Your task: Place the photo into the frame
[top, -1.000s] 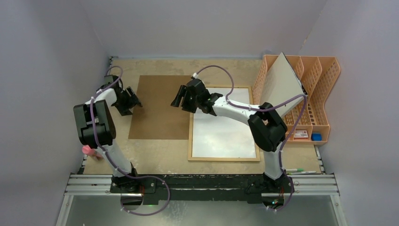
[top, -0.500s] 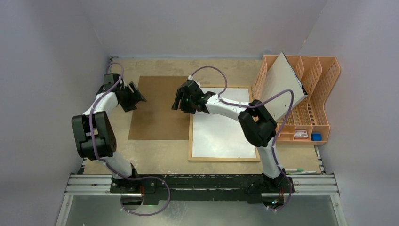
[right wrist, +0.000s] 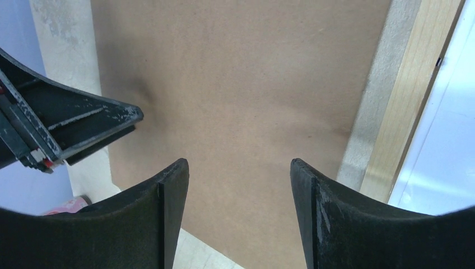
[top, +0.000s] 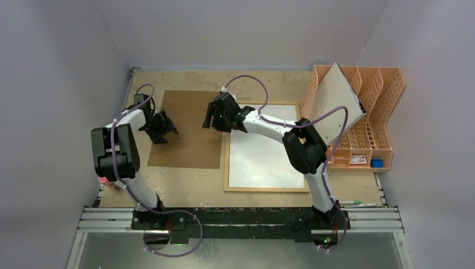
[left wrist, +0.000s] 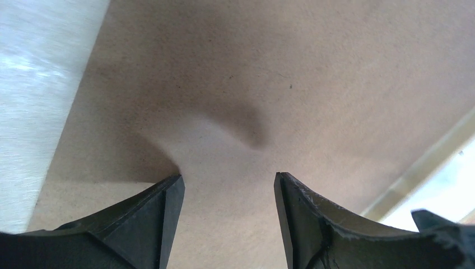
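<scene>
My left claw (left wrist: pixel 228 182) and right claw (right wrist: pixel 239 168) both gape empty above the brown board (top: pixel 190 143), left of centre, beside the frame (top: pixel 267 189).

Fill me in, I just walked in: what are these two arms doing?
Both arms reach over the brown backing board, lying flat left of the wooden frame. The left gripper sits open at the board's left edge, the right gripper open at its right edge; neither holds anything. The frame shows only white inside, and no photo is in view.
</scene>
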`<move>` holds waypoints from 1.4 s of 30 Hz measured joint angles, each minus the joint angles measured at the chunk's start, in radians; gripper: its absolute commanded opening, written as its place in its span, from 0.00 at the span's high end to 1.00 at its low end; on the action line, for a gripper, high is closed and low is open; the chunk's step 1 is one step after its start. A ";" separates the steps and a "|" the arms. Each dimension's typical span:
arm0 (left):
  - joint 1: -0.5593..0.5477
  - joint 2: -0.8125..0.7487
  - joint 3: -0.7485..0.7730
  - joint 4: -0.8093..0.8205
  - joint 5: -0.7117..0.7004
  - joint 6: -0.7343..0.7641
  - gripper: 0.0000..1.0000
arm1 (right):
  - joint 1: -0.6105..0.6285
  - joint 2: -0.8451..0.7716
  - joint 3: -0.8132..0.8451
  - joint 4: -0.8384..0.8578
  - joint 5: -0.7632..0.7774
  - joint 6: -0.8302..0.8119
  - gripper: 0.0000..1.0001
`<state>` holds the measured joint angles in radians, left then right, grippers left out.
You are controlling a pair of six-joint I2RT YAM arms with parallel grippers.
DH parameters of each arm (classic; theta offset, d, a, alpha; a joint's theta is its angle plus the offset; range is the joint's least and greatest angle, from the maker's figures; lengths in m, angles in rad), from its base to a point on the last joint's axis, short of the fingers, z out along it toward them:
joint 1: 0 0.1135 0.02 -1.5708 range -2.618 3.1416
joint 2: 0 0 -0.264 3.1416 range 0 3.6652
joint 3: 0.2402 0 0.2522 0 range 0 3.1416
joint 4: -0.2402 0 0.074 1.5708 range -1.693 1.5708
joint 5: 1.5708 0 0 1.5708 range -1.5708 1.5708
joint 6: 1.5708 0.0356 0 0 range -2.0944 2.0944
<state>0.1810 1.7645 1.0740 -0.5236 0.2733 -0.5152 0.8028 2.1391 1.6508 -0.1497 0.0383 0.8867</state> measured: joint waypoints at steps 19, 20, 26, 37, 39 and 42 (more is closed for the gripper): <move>0.000 0.058 0.211 -0.153 -0.143 0.040 0.18 | -0.012 0.082 0.068 -0.098 -0.006 0.015 0.30; 0.000 0.058 0.246 -0.158 -0.150 0.042 0.17 | -0.012 0.085 0.067 -0.103 -0.009 0.021 0.30; 0.019 0.058 0.382 -0.109 -0.234 0.040 0.17 | -0.017 0.089 0.064 -0.110 -0.030 0.064 0.30; 0.195 0.198 0.325 0.013 -0.143 0.071 0.21 | -0.029 0.099 0.066 -0.118 -0.035 0.130 0.30; 0.208 0.231 0.325 0.012 -0.116 0.082 0.21 | -0.031 0.101 0.068 -0.120 -0.039 0.137 0.30; 0.213 0.235 0.331 0.021 -0.062 0.089 0.23 | -0.039 0.106 0.071 -0.120 -0.061 0.146 0.30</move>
<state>0.3939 1.9991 1.4052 -0.5026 0.2111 -0.4267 0.7643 2.2452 1.7218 -0.2695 -0.0223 1.0332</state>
